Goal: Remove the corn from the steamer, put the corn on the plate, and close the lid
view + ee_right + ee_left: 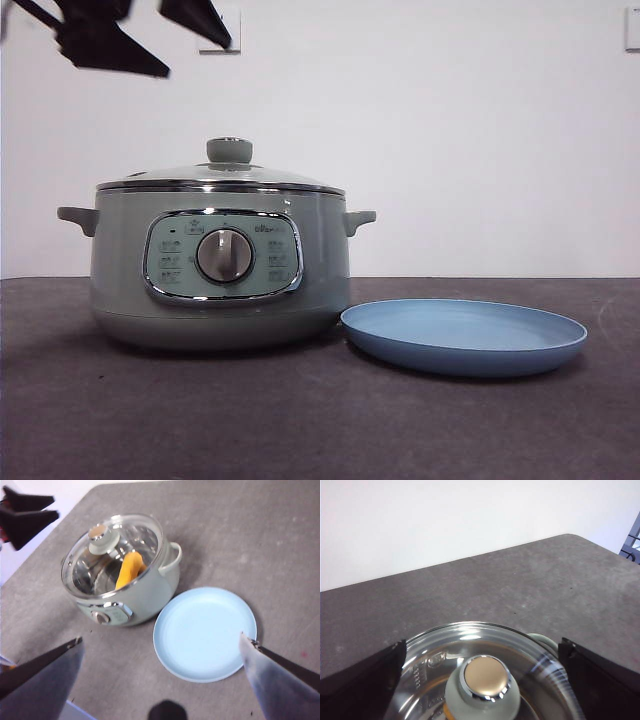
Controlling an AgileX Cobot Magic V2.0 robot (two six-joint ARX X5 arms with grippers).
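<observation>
The sage-green steamer (220, 300) stands left of centre with its glass lid (220, 178) closed on it. In the right wrist view the yellow-orange corn (129, 569) lies inside the steamer (145, 595), seen through the lid (140, 535). The light-blue plate (465, 340) lies empty just right of the steamer, also shown in the right wrist view (205, 632). My left gripper (195, 58) hangs open above the lid, its jaws wide either side of the knob (487, 680). My right gripper (160, 639) is open and empty, high over the plate's near side.
The dark grey table (120, 420) runs to a white wall behind. The steamer's right side handle sticks out towards the plate. The table's rounded far corner (575, 537) shows in the left wrist view.
</observation>
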